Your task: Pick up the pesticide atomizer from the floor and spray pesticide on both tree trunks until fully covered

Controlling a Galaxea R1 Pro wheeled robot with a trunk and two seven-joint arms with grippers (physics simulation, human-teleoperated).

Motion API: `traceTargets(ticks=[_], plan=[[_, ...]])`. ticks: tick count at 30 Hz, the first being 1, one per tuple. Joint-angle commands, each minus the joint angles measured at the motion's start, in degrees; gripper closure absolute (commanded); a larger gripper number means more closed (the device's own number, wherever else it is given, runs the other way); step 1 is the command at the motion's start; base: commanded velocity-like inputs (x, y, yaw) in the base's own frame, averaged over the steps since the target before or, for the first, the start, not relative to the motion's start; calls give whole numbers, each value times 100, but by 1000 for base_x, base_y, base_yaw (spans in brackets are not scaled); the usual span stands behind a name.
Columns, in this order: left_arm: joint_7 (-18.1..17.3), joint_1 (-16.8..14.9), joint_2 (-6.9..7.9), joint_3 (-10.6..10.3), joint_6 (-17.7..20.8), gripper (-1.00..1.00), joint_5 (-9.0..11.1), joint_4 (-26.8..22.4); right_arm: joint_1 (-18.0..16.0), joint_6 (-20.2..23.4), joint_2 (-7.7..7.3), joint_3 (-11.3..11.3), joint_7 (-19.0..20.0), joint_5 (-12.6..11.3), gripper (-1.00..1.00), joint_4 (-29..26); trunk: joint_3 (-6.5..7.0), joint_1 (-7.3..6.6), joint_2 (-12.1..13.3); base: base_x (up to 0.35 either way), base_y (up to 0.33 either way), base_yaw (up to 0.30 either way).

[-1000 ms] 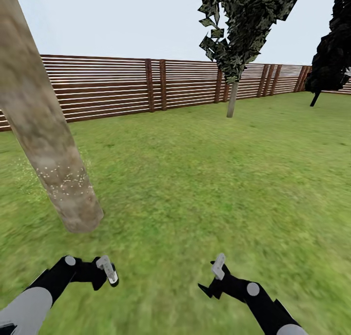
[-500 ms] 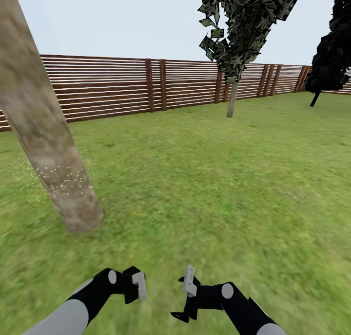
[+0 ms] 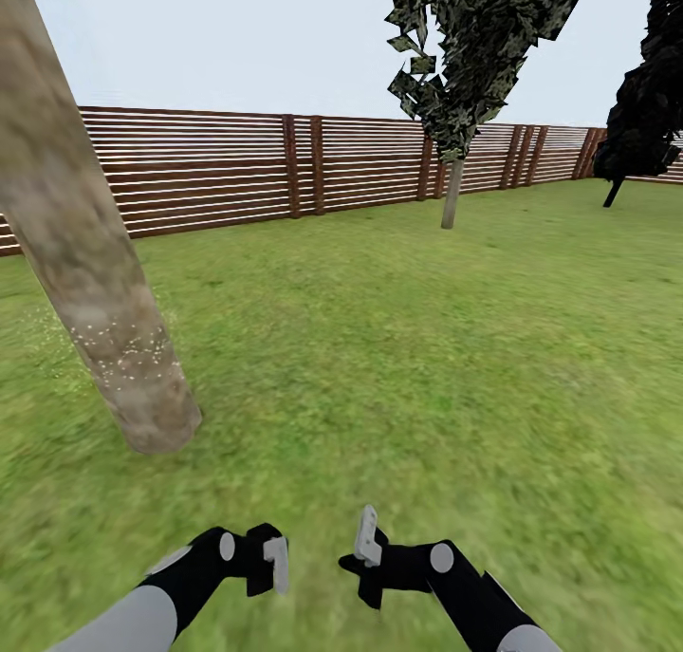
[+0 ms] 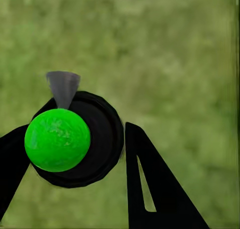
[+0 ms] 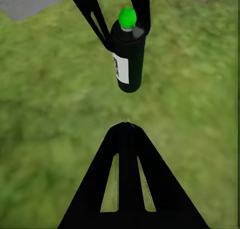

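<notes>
Head view: atomizer [image 5: 128, 59] hidden in left gripper [image 3: 270, 565].

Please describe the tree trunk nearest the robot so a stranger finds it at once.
From the slatted fence, come forward over the lawn to the thick pale trunk at the left. Unlike the thin far trunk by the fence, it carries white specks near its base.

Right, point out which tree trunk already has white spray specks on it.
The thick near trunk by the left arm: pale specks dot its lower part. The thin trunk by the fence shows none from here.
</notes>
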Motion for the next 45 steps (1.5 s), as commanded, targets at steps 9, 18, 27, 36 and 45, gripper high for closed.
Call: traceTargets(ticks=[9, 18, 27, 36, 45], plan=[[-13, 0, -141, -601, -48, 100, 13, 26, -2, 0, 0, 2, 0, 1, 100, -178, 0, 0, 0, 0, 0, 0], [-671, 0, -141, -634, -396, 100, 343, 29, -2, 0, 2, 5, 0, -4, 100, -183, 0, 0, 0, 0, 0, 0], [-972, 0, -158, -637, -391, 100, 912, -27, -2, 0, 19, 8, 3, -8, 100, -313, 0, 0, 0, 0, 0, 0], [-983, 0, -430, -647, -362, 100, 932, -66, -2, 0, 88, 15, 3, -8, 100, -334, 0, 0, 0, 0, 0, 0], [-1030, -25, -389, -654, -431, 100, 1198, -108, -2, 0, 83, 17, 1, 0, 100, -309, 0, 0, 0, 0, 0, 0]])
